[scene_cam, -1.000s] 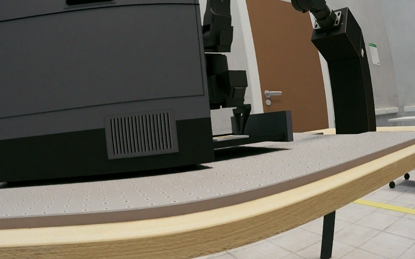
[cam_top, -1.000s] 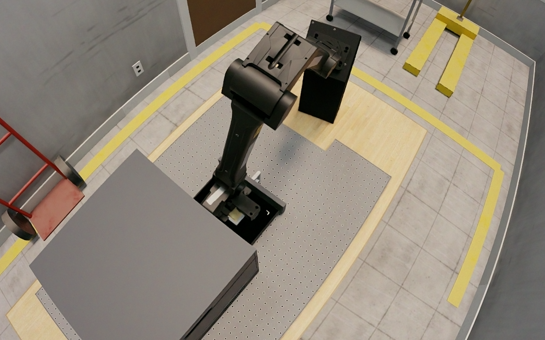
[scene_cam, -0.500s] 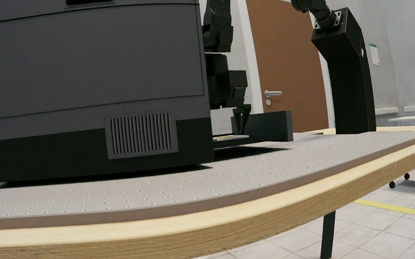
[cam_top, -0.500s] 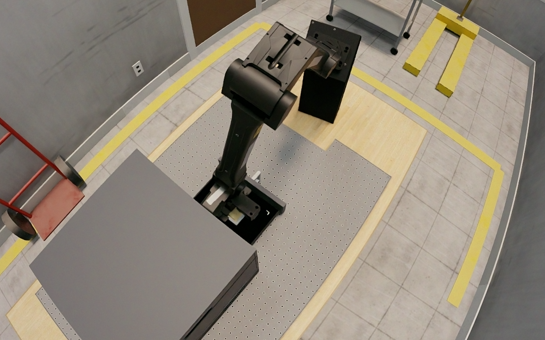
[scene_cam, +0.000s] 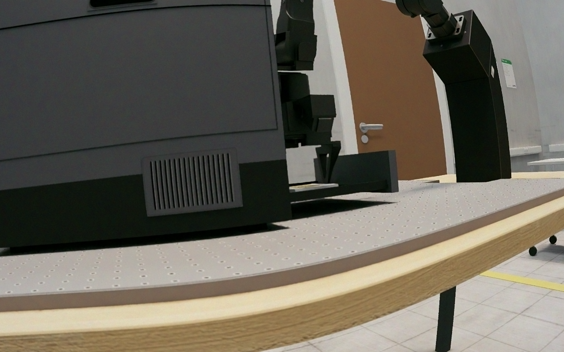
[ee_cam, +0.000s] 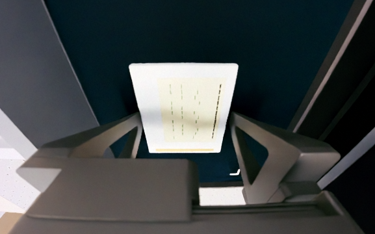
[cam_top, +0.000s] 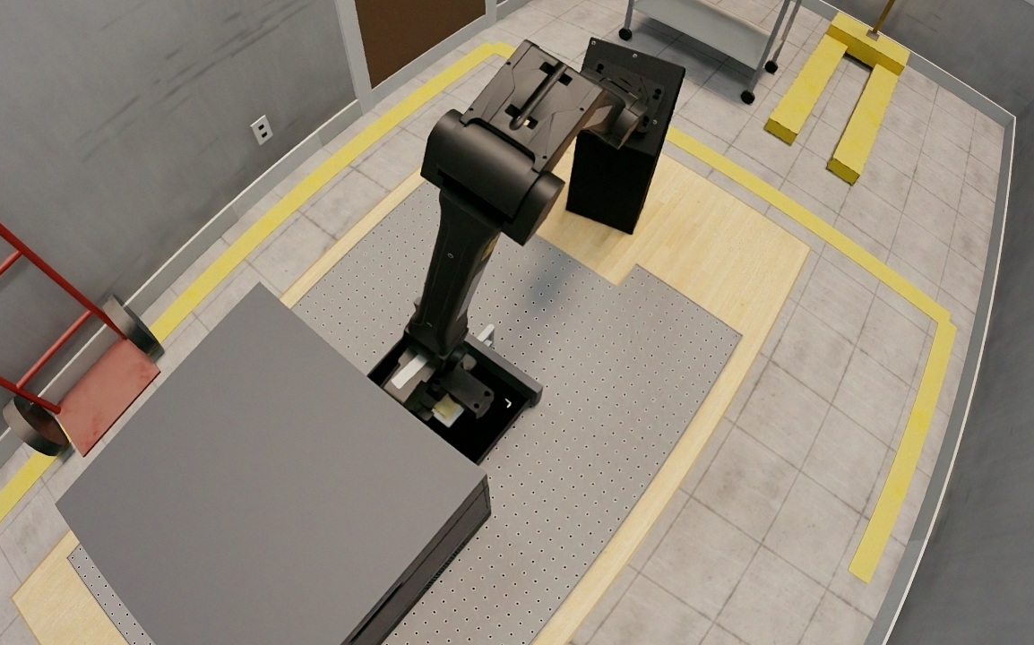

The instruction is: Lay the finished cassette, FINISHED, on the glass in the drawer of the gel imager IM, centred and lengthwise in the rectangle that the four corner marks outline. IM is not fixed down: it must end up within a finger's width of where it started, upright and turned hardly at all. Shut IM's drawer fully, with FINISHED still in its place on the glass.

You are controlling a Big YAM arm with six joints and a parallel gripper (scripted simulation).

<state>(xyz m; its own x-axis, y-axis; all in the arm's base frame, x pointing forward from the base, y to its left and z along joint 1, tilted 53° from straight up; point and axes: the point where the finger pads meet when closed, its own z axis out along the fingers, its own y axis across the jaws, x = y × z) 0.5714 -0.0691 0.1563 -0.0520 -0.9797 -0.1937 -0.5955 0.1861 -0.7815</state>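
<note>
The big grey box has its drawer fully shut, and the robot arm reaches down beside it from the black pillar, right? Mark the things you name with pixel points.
Not quite: the drawer (cam_top: 522, 376) (scene_cam: 365, 172) stands open, sticking out from the box (cam_top: 280, 481) (scene_cam: 131, 87), as the top and exterior views show. The rest is right: the arm (cam_top: 456, 280) (scene_cam: 296, 43) reaches down beside the box from the black pillar (cam_top: 608, 184) (scene_cam: 476, 126).
</note>
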